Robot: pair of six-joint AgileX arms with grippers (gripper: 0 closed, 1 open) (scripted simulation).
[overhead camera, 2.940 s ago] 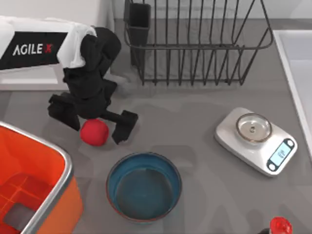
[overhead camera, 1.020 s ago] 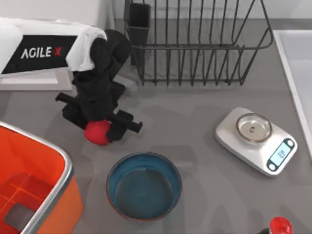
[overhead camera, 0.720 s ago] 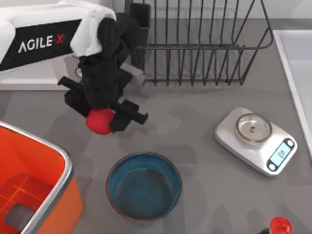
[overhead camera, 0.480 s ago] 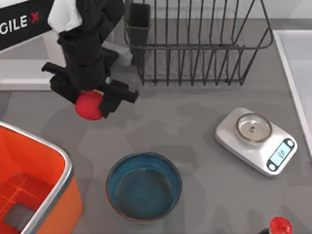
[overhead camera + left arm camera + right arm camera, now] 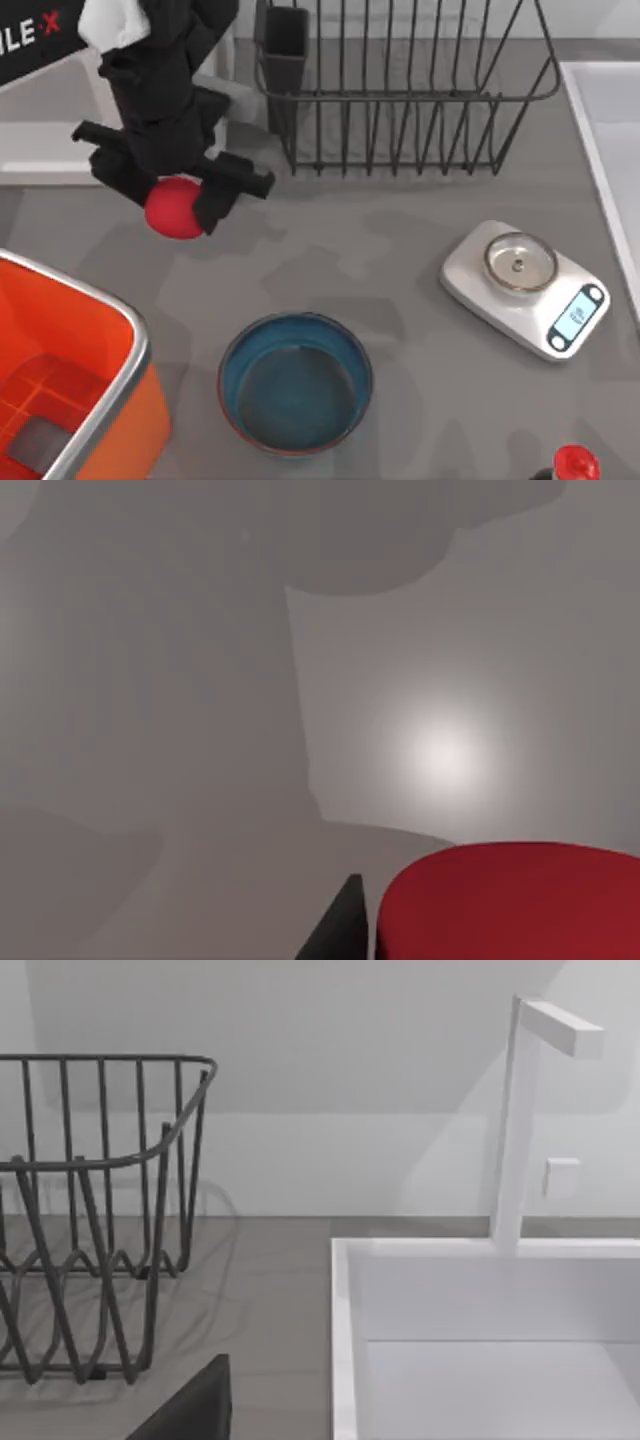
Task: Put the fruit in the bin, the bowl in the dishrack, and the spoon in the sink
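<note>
1. Red, matte and round, the small ball of fruit (image 5: 172, 208) can roll out of your left gripper (image 5: 170, 195), since only the black fingers clamped on its sides hold it.
2. You carry it above the grey table (image 5: 400, 250), near the left edge, short of the orange plastic bin (image 5: 60, 370) at the near-left corner.
3. Release now and it drops outside the silver-grey rim.

The left gripper (image 5: 172, 195) hangs above the table, between the dishrack (image 5: 400, 90) and the bin (image 5: 60, 370), its fingers clamped on the fruit (image 5: 172, 208).
</note>
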